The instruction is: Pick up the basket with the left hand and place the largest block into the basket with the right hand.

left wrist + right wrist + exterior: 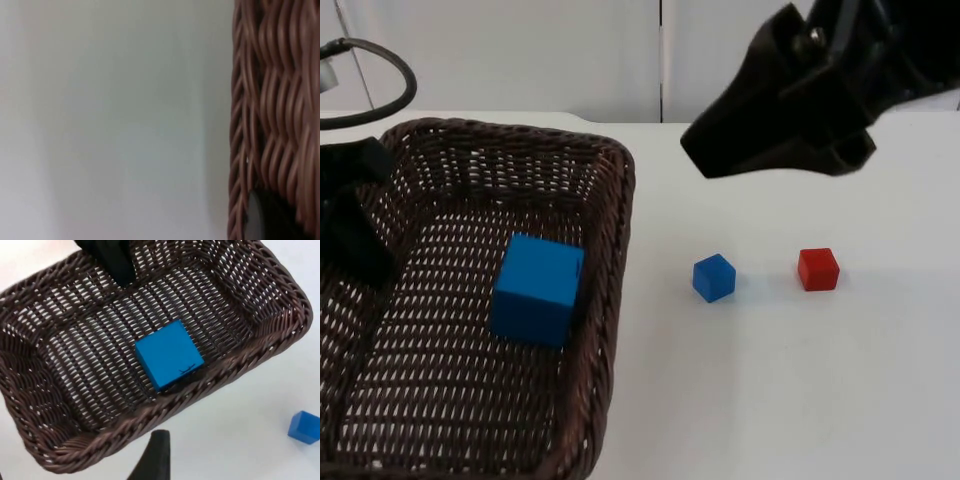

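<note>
Large blue block (538,290) sits in basket (616,200), below-left of your right tool (720,150); jaws' state unclear. Left tool (355,215) clamps basket's rim.

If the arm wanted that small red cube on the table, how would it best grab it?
By two opposite flat sides, coming straight down from above. The small red cube sits flat on the white table, well apart from the small blue cube, so fingers should have room either side. The right gripper hangs nearest.

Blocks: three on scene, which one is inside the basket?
The large blue block, lying on the floor of the wicker basket. The small blue block and the small red block sit outside it on the table.
</note>
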